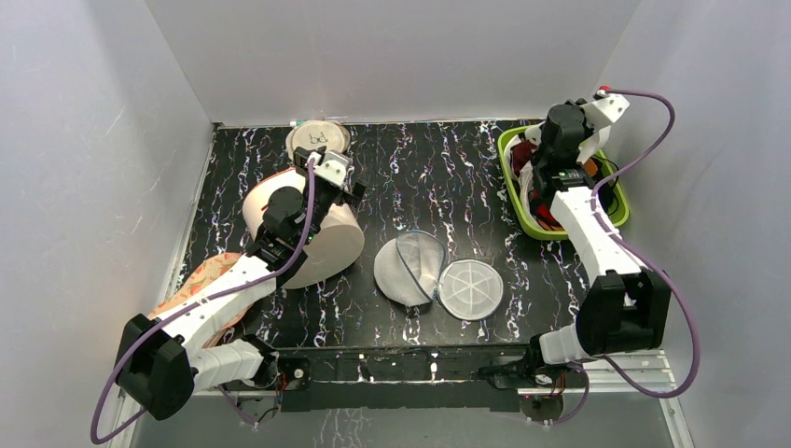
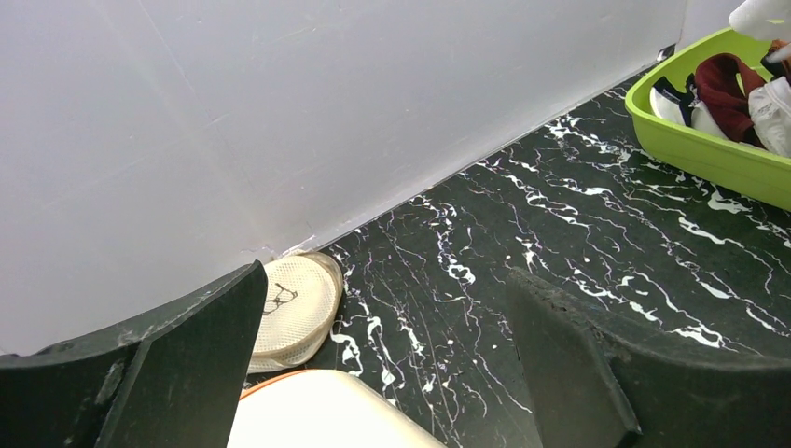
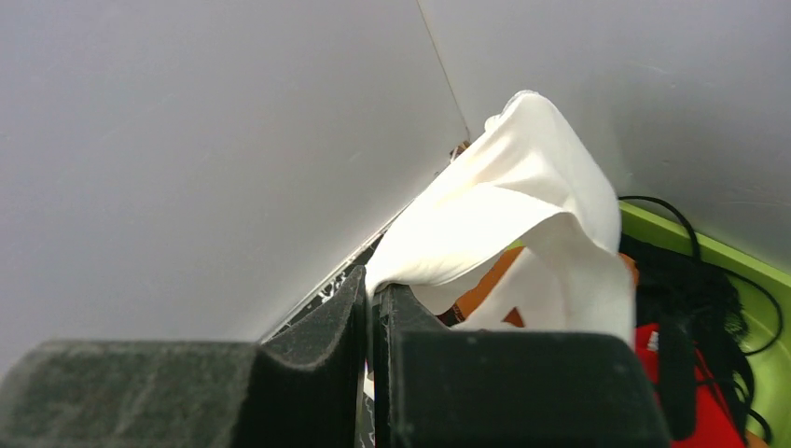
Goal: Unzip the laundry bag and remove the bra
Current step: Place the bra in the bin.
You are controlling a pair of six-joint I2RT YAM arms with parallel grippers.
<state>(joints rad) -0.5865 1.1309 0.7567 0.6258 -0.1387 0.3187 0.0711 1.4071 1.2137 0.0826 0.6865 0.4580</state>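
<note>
White walls close in a black tabletop (image 1: 448,177) veined with white. The laundry bag (image 1: 410,266) lies near the middle of the near edge, spread open in two round mesh halves. The left half sags like a shallow bowl with the dark zip looping along its rim, and the right half lies flat beside it and touches it. A green basket (image 1: 510,177) full of clothes sits at the far right corner. The right gripper (image 3: 375,289) hangs over it, its jaws clenched on a fold of white cloth (image 3: 522,196) that rises and droops past the fingers. The bra (image 3: 714,415) lies in that basket, a patch of bright red crossed by thin black straps just beside and below the cloth (only the right wrist camera shows it clearly). Something orange shows behind the white cloth. On the left side a big cream cylinder (image 1: 336,247) lies tipped on the tabletop. The left gripper (image 2: 387,280) hovers above its far end with its jaws spread wide and nothing between them. A flat beige disc (image 2: 294,313) with a bra drawing rests against the far edge just beyond the cylinder. A patterned orange cloth (image 1: 201,280) lies along the left edge under the left arm.
</note>
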